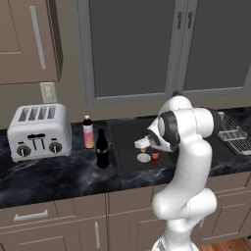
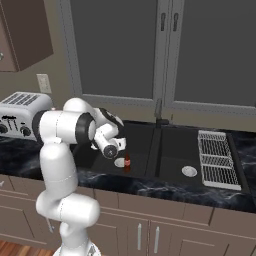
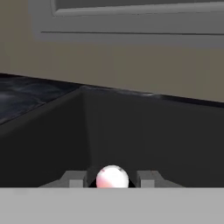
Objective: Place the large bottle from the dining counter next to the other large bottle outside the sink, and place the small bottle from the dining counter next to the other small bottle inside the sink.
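My gripper (image 3: 112,182) is shut on the small bottle (image 3: 112,177), whose round white-pink top shows between the fingers. The hand hangs low over the left part of the sink (image 1: 128,135), facing its back wall. The other small bottle (image 1: 155,156), reddish, stands upright on the basin floor just right of the gripper (image 1: 142,145) and beside a white drain (image 1: 143,158). On the worktop left of the sink the black large bottle (image 1: 102,149) stands close to the pink-orange other large bottle (image 1: 88,132). The dining counter is out of view.
A silver toaster (image 1: 39,131) sits at the far left of the worktop. A dark faucet (image 2: 159,114) rises behind the basin, and a wire rack (image 2: 216,157) lies at its right. Window frames and wall cabinets stand behind.
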Robot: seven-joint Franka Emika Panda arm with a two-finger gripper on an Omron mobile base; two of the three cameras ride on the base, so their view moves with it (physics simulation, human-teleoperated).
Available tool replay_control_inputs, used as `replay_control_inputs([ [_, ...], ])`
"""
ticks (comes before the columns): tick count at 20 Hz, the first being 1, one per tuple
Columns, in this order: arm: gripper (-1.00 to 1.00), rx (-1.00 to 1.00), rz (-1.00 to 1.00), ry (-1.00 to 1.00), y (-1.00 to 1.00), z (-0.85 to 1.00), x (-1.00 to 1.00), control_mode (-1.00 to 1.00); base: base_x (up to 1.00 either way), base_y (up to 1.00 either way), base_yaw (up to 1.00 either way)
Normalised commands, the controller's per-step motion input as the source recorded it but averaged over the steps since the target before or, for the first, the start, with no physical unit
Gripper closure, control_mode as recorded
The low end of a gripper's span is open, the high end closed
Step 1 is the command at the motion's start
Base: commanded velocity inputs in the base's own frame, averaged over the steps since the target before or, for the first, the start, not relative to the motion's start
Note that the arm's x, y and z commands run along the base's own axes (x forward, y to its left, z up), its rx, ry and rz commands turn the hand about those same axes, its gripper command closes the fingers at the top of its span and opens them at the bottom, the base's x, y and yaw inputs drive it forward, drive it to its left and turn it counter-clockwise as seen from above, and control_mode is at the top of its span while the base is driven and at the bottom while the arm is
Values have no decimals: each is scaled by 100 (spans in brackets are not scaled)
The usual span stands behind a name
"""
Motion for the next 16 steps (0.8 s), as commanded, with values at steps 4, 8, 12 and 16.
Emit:
replay_control_inputs([
  [4,100,0,6,6,1,-8,9,-100,0,0,0],
  [8,100,-1,6,6,2,-8,11,-100,0,0,0],
  [12,100,-4,7,1,1,-18,2,-100,0,0,0],
  [16,100,-5,6,0,3,-34,0,-100,0,0,0],
])
